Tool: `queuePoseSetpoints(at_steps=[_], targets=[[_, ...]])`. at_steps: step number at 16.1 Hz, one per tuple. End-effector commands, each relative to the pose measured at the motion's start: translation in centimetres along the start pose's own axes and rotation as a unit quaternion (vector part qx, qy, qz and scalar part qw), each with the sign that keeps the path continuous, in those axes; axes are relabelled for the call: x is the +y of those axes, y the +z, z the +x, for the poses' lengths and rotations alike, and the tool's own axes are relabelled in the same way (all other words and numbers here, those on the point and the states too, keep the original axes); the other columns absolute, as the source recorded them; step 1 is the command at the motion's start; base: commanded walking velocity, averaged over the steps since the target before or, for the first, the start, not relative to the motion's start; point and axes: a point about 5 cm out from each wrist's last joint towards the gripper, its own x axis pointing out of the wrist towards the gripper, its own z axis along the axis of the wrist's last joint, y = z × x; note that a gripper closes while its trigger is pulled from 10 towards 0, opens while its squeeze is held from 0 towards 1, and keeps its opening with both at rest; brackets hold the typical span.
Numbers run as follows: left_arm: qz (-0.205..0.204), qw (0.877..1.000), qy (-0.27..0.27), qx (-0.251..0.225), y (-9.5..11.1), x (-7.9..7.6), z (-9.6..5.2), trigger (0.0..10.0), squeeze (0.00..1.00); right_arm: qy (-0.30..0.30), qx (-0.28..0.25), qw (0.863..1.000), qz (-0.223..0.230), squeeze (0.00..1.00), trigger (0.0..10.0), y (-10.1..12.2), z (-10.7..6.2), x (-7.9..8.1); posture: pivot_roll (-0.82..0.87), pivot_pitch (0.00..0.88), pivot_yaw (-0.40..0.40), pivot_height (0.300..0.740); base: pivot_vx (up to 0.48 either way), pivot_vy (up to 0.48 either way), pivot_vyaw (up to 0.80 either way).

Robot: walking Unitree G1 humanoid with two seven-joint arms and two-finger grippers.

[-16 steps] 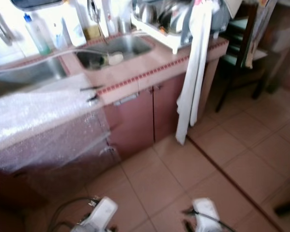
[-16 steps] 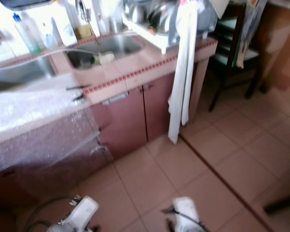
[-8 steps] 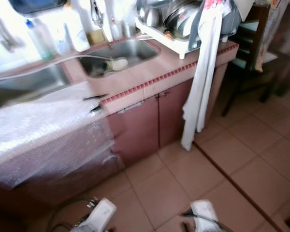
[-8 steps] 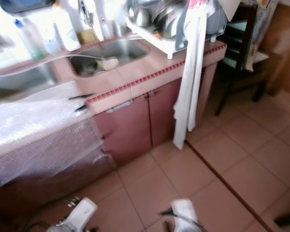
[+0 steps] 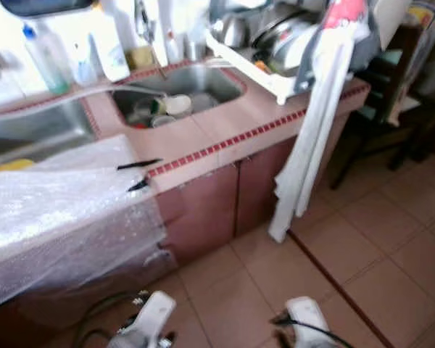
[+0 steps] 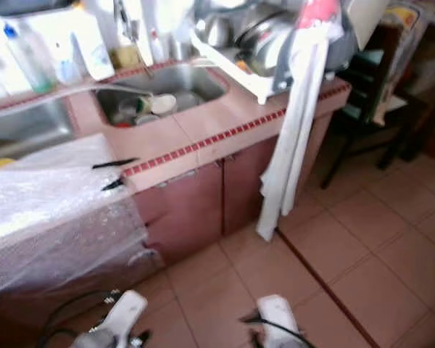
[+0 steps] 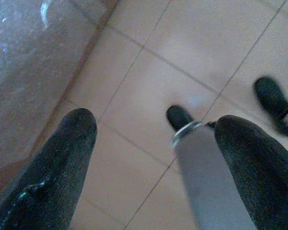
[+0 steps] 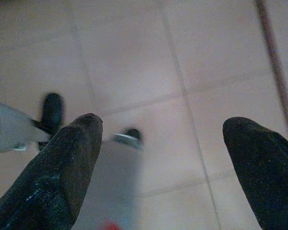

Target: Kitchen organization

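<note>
Two arms hanging idle rn, both pointed at the tiled floor [image 5: 362,246]. Left gripper [image 7: 156,139] has its jaws wide apart w/ nothing between them, same story for the right gripper [image 8: 163,143], just floor tile in the gap.

Stuff to sort is up on the worktop [image 5: 225,127], well away from me. Sink [image 5: 177,90] has a few cups/bowls sitting in it, too blurry to say exactly what. Probably ceramic or plastic, wet, so slippery imo, I'd go for a rim and squeeze gently. Dish rack [image 5: 275,54] at the far right end is stacked w/ metal pots or lids, hard and rigid but they'd clatter and slide, best taken by a handle or edge. White towel [image 5: 312,145] hangs off the rack down the cabinet front, soft and floppy, pinch near the top. Bubble wrap [image 5: 58,210] drapes over the left part of the worktop, super light and crinkly, take a corner. Bottles [image 5: 47,54] stand behind the sink, tippy, grip mid-body.
</note>
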Motion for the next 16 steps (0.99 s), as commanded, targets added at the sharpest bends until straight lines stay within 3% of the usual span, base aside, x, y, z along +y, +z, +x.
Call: queuePoseSetpoints(at_steps=[1,3,7,16], targets=[[-0.01,1.0,0.001,0.0,0.1,-0.4,0.1,10.0,0.0,-0.005,0.021,1.0,-0.012,0.0,10.0,-1.1,-0.3,-0.7,-0.17,0.043,0.014,0.74,0.0,0.0,0.0],[-0.027,1.0,0.002,0.001,0.1,-0.7,0.1,10.0,0.0,0.002,0.019,0.998,-0.056,0.0,10.0,-0.6,-0.2,-1.1,-0.18,0.031,-0.003,0.74,0.0,0.0,0.0],[-0.03,1.0,-0.001,-0.005,0.4,-0.8,0.2,10.0,0.0,0.005,0.019,0.996,-0.083,0.0,10.0,-0.4,-0.2,-1.2,-0.18,0.014,0.001,0.74,0.0,-0.166,0.0],[-0.009,1.0,-0.009,-0.004,0.6,-0.6,0.2,10.0,0.0,0.002,0.029,0.997,-0.076,0.0,10.0,-1.4,-0.4,-1.0,-0.19,0.014,0.03,0.74,0.0,-0.381,0.0]])
